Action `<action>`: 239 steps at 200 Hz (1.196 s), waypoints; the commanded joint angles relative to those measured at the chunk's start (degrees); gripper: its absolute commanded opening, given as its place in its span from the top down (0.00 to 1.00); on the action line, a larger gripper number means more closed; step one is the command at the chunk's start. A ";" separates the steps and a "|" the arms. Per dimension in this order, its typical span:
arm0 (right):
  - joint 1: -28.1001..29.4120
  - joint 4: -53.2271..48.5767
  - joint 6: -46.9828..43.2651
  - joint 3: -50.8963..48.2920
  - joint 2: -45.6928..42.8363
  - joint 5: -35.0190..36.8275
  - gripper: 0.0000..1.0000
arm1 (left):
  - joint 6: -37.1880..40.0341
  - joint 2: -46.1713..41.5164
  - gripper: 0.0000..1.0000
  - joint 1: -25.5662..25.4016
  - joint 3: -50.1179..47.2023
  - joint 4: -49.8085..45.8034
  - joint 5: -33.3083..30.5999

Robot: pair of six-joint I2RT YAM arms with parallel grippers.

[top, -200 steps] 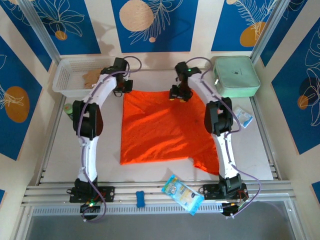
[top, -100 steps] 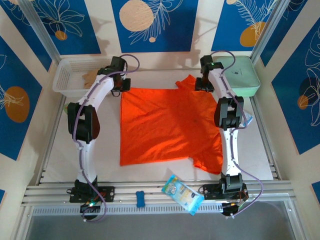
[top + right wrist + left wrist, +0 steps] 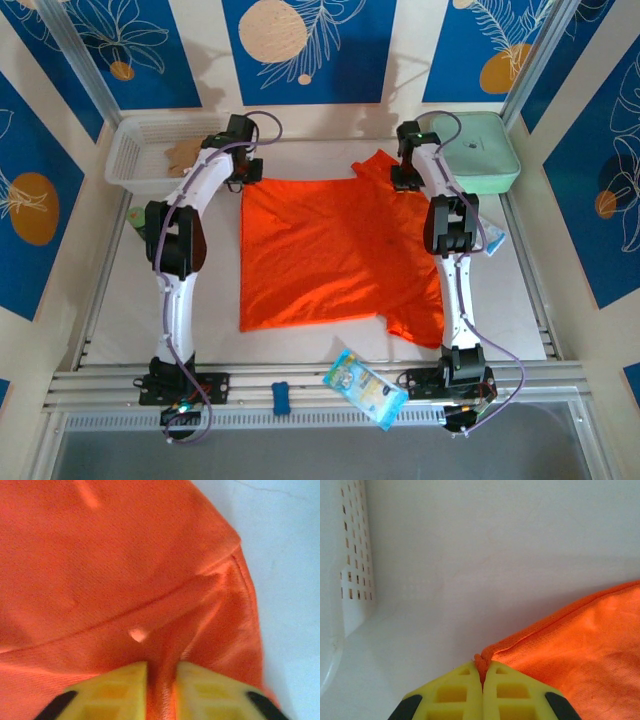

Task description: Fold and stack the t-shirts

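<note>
T-shirt (image 3: 335, 250): orange-red, it lay spread nearly flat on the white table (image 3: 125, 290) between the two arms. One sleeve was bunched at the far right corner and another poked out at the near right edge.
Left gripper (image 3: 481, 669): its yellow fingers were pressed together on the shirt's far left corner, the hem pinched between them.
Right gripper (image 3: 161, 675): its fingers had closed to a narrow gap on a fold of orange cloth at the far right sleeve.
Basket (image 3: 128, 165): white and perforated, it sat at the far left corner, apart from the shirt.
Case (image 3: 475, 150): mint-green, it sat at the far right corner, just beside the right arm.
</note>
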 commanded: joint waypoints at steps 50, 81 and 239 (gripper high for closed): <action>3.01 -2.07 4.95 -9.24 -7.91 -4.13 1.00 | 0.78 -0.11 1.00 -0.18 0.86 -1.16 -1.27; 6.30 -0.40 7.82 -15.94 -14.29 -2.54 1.00 | 1.09 -1.20 1.00 -0.20 -0.25 -0.55 -1.69; 18.16 0.22 19.88 -28.59 -26.27 0.95 0.58 | 1.29 -1.63 1.00 -0.18 -3.08 0.63 -1.36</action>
